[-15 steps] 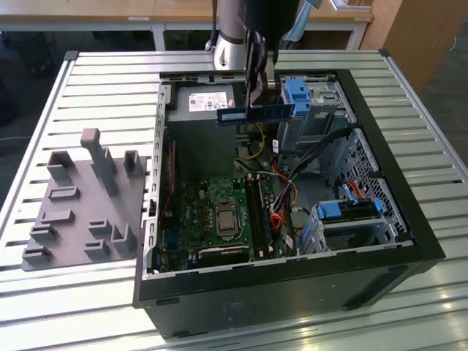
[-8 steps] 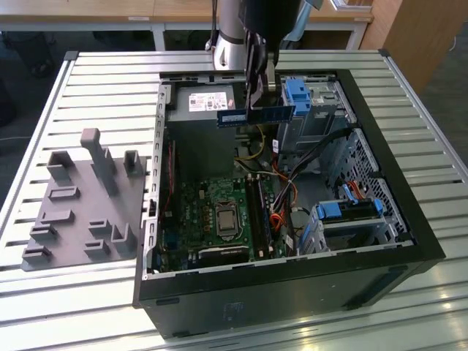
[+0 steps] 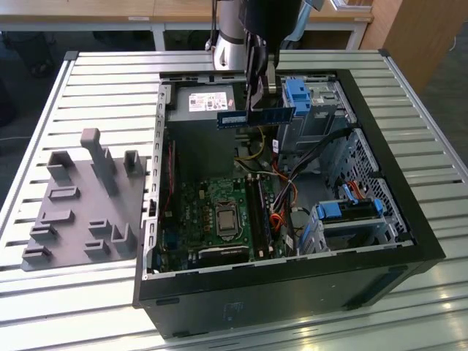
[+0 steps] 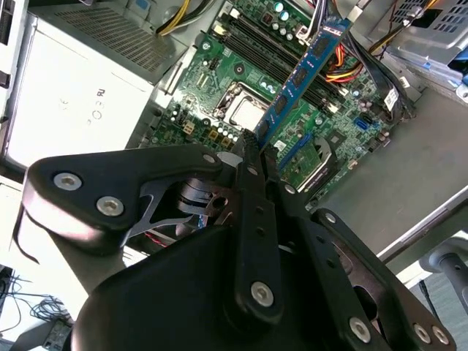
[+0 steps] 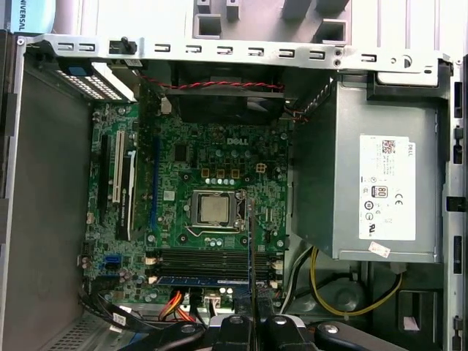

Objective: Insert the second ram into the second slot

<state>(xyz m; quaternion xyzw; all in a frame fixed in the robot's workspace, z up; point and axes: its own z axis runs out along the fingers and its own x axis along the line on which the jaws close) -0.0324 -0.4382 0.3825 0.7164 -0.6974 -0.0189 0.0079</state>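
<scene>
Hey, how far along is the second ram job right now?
Done: the second ram is picked up and clamped in the tool, and one blue stick already looks seated on the motherboard. In hand: the ram hangs over the board inside the open case. Left: it is not yet in a slot; the black slots beside the seated stick look free.

1 case (image 3: 292, 281), 1 PSU (image 5: 344, 183), 1 CPU (image 5: 213, 210), 2 blue caddies (image 3: 298, 95) (image 3: 349, 210), 2 ram sticks (image 3: 256, 115) (image 5: 205, 280).
</scene>
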